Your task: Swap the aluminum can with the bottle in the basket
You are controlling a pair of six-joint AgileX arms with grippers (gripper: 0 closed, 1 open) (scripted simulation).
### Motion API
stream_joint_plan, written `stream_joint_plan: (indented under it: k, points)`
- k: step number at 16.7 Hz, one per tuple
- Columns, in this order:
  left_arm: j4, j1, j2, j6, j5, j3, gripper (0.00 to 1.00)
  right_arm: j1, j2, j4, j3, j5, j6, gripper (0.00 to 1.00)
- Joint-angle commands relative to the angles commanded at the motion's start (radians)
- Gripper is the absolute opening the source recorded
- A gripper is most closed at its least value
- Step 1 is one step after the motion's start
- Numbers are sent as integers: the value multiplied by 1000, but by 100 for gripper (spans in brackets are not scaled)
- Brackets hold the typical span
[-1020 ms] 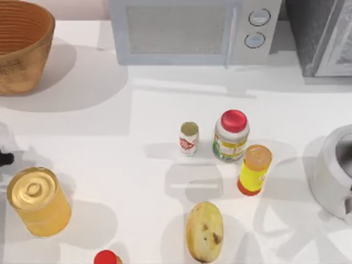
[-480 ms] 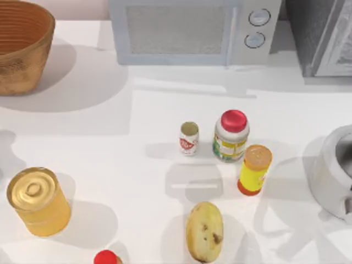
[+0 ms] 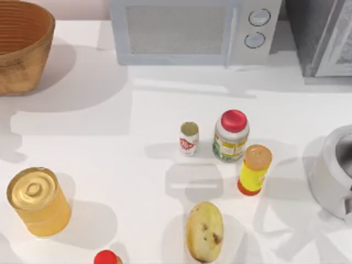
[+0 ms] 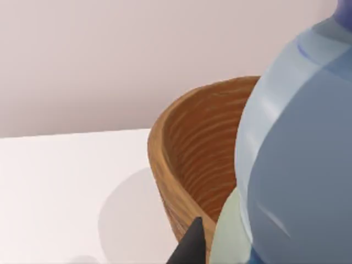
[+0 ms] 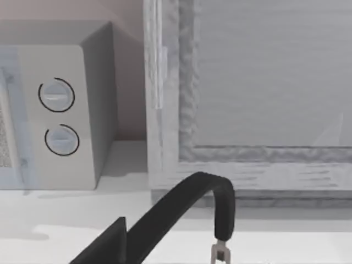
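Bottle point(image 4: 297, 165): a pale blue bottle looms close in the left wrist view, next to the basket's rim; it appears to be carried out of the basket so the can may take its place.
Left claw point(image 4: 193, 247): one dark fingertip shows beside the bottle's base; the claw seems clamped on the bottle, judging by how close the bottle sits to the camera.
Basket point(image 3: 27, 60): a brown woven bowl at the far left corner of the bench.
Can point(image 3: 188, 138): a small red-and-white can upright mid-bench, just left of a red-capped jar point(image 3: 231, 136); untouched, waiting its turn.
Right claw: whether apart or together cannot be told; its wrist view faces a microwave point(image 5: 55, 115) and a black handle point(image 5: 187, 209).
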Motion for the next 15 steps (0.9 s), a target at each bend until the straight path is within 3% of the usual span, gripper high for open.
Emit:
stream_joint_plan:
  k: [7,11,15]
  points:
    - [-528,-137,91,234,127,539,0,0,0,0,0,0,0,100]
    - [-634,-225,132,325,145,669,0,0,0,0,0,0,0,100]
    - [-640,-232,134,332,145,677,0,0,0,0,0,0,0,100]
